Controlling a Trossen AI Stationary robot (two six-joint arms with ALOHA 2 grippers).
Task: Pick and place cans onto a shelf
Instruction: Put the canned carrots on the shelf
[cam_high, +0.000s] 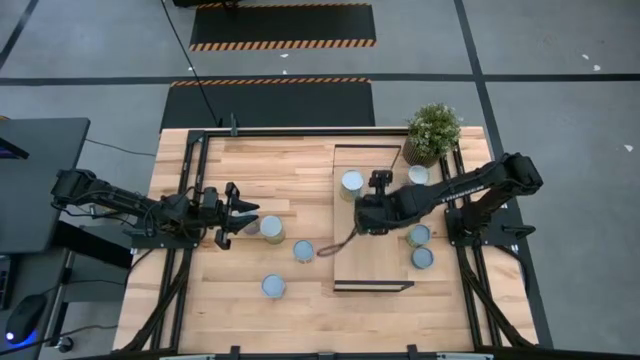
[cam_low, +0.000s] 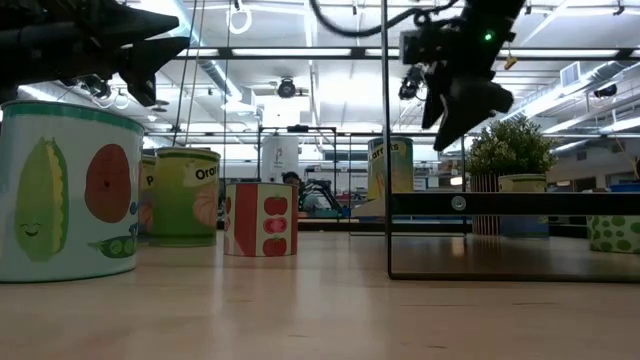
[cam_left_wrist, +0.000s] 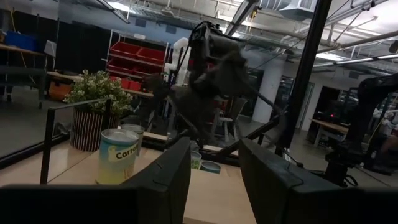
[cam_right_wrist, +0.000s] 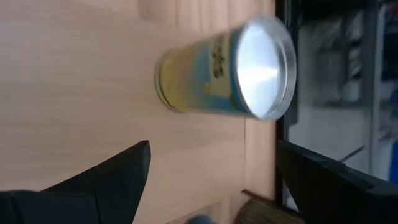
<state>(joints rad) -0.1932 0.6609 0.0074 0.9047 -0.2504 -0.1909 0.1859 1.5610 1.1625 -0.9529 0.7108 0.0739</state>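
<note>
The shelf (cam_high: 372, 262) is a narrow wood board on a black frame, right of the table's middle. One can (cam_high: 352, 183) (cam_right_wrist: 224, 71) stands upright on its far part. Four cans (cam_high: 271, 228) (cam_high: 303, 251) (cam_high: 273, 287) stand on the table left of the shelf. Three more (cam_high: 418, 175) (cam_high: 418, 235) (cam_high: 423, 258) stand to its right. My right gripper (cam_high: 362, 222) (cam_right_wrist: 211, 186) hangs open over the shelf, just on the near side of the can there, with nothing between its fingers. My left gripper (cam_high: 238, 213) (cam_left_wrist: 214, 180) is open and empty, left of the nearest table can.
A potted green plant (cam_high: 433, 132) stands at the far right, by the shelf's far end. Black frame rails (cam_high: 190, 190) run along the table's left, right and far sides. Bare tabletop (cam_high: 280, 170) lies between the left cans and the far edge.
</note>
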